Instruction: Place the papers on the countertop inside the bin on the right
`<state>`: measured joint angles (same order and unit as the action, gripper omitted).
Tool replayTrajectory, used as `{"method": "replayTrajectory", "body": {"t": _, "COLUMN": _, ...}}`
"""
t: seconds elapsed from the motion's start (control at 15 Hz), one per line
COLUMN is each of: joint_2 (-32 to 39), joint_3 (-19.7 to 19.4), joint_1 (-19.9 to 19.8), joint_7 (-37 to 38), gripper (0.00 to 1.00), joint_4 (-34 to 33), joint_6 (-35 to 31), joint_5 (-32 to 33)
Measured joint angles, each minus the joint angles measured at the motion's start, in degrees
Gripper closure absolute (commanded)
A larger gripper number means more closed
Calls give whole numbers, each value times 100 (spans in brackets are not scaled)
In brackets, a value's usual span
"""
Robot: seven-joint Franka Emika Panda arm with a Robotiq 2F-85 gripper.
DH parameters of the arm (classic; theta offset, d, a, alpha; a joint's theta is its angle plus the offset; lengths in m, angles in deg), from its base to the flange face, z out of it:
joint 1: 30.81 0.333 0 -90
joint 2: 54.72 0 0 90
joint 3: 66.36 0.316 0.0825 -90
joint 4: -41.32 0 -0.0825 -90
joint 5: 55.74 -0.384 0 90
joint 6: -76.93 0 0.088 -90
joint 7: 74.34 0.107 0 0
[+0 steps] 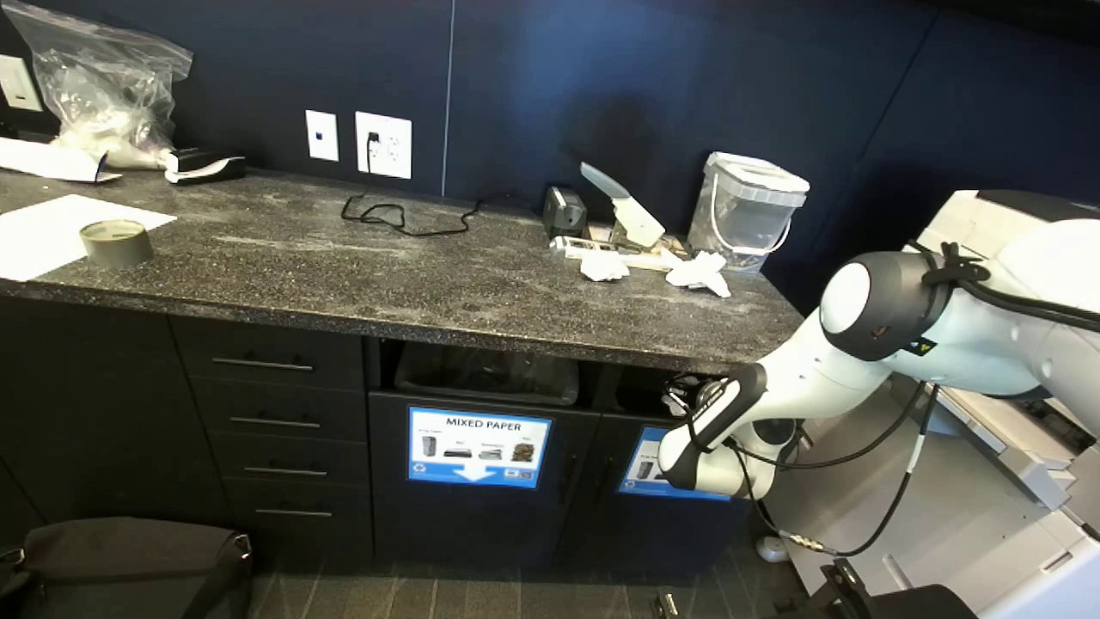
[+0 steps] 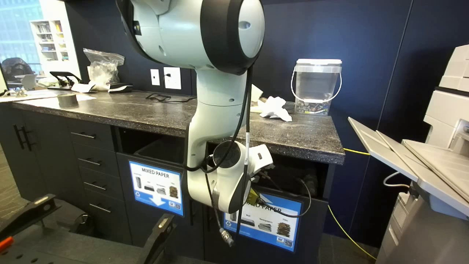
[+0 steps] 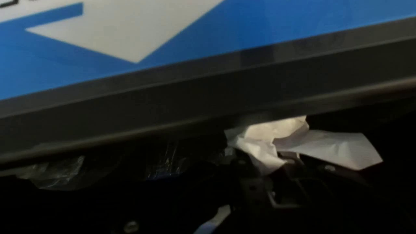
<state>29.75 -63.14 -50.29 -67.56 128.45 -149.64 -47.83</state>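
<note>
Upside down in the wrist view, my gripper (image 3: 267,162) sits just inside the dark slot, its shut fingers dim. A crumpled white paper (image 3: 260,148) is pinched at the fingertips, one flap spread to the side. Across the top runs the lip of the bin (image 3: 195,97) with its blue label. The bin (image 1: 653,533) is the right-hand compartment under the countertop (image 1: 481,292); my forearm covers part of its label. Two more crumpled papers, a small wad (image 1: 604,266) and a larger one (image 1: 698,272), lie on the countertop. In an exterior view my arm hides the gripper.
A lidded translucent tub (image 1: 746,211) stands behind the papers, beside a paper cutter (image 1: 632,215). The left compartment (image 1: 481,533) has a similar label. Tape (image 1: 116,243) and a plastic bag (image 1: 107,94) are far left. A printer (image 2: 439,165) stands right of the counter.
</note>
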Motion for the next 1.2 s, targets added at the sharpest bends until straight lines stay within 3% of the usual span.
{"method": "replayTrajectory", "body": {"t": 0.47, "joint_2": 39, "joint_3": -49, "joint_1": 6, "joint_7": 19, "gripper": 2, "joint_4": -57, "joint_6": 32, "joint_5": -10}}
{"method": "replayTrajectory", "body": {"t": 1.2, "joint_2": -54, "joint_3": -76, "joint_1": -33, "joint_7": 222, "gripper": 0, "joint_4": 47, "joint_6": -27, "joint_5": 284}}
